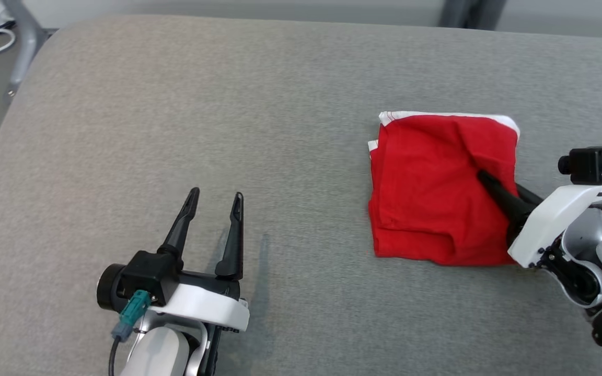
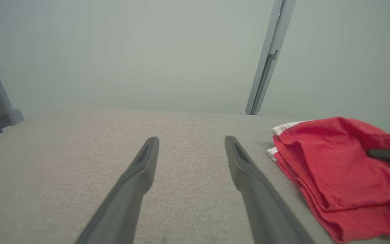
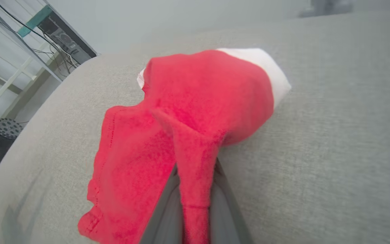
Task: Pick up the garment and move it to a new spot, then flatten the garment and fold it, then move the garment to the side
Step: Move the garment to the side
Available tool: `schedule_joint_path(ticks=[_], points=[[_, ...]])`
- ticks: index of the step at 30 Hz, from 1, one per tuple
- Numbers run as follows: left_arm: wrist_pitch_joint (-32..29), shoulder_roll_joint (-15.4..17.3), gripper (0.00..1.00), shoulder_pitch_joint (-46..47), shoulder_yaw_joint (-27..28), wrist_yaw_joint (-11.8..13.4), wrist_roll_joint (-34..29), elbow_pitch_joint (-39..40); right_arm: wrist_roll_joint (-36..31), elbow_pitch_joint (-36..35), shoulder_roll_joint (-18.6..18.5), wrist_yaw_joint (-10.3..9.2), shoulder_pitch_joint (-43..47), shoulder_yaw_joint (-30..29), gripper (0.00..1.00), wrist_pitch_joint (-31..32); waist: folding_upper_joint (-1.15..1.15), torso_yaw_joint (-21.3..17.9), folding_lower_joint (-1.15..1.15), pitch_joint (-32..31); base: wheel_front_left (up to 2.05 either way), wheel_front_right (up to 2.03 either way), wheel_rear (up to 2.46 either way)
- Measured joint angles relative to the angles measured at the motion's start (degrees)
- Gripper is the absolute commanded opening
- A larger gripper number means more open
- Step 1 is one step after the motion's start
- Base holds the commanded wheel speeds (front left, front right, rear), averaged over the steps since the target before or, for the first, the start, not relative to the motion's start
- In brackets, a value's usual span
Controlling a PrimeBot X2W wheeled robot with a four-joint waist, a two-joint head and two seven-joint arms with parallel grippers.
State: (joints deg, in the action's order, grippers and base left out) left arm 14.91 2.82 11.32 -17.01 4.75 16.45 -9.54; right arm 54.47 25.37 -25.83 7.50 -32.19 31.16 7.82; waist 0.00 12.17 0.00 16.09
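While the right claw (image 1: 483, 176) clamps a ridge of the red garment (image 1: 426, 188), left claw (image 1: 215, 201) stands apart, well clear. Folding looks done; move aside pending.

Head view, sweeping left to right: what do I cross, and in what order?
Grey metal leg off the far-left edge → left gripper, open above the bare grey fabric surface → red garment, folded → right gripper, shut on a fold at the garment's right side.
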Motion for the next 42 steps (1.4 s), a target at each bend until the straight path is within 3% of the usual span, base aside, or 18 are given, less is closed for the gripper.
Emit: schedule_joint_path(ticks=[10,21,25,31,42], points=[[0.00,-0.04,1.00,3.29,-2.14,-1.26,-1.62,0.33,-5.78,-8.00,-10.26,0.00,-4.80,5.57,0.00,-2.25,0.00,-9.40,0.00,0.62,0.00,0.00,0.00],[0.01,-0.07,1.00,13.05,-6.17,-3.93,-4.21,-1.02,-5.79,-14.96,-24.10,0.01,-10.08,4.58,0.00,-4.22,0.00,-18.03,0.00,8.70,0.00,0.00,0.00],[0.04,-0.08,1.00,16.80,-7.02,-5.28,-5.92,-2.22,-6.83,-13.97,-29.14,0.01,-12.04,5.79,0.00,-6.37,0.00,-20.19,0.00,12.80,0.00,0.00,0.00],[0.07,-0.09,1.00,20.64,-7.53,-6.79,-7.59,-3.28,-9.44,-9.44,-33.12,0.01,-16.64,7.51,0.00,-9.46,0.00,-22.67,0.00,18.52,0.00,0.00,0.00],[0.51,-0.98,1.00,23.97,-8.45,-7.26,-7.54,-1.79,-13.91,0.57,-36.94,0.02,-21.21,10.88,0.00,-11.36,0.00,-21.88,0.00,24.04,0.00,0.00,0.00]])
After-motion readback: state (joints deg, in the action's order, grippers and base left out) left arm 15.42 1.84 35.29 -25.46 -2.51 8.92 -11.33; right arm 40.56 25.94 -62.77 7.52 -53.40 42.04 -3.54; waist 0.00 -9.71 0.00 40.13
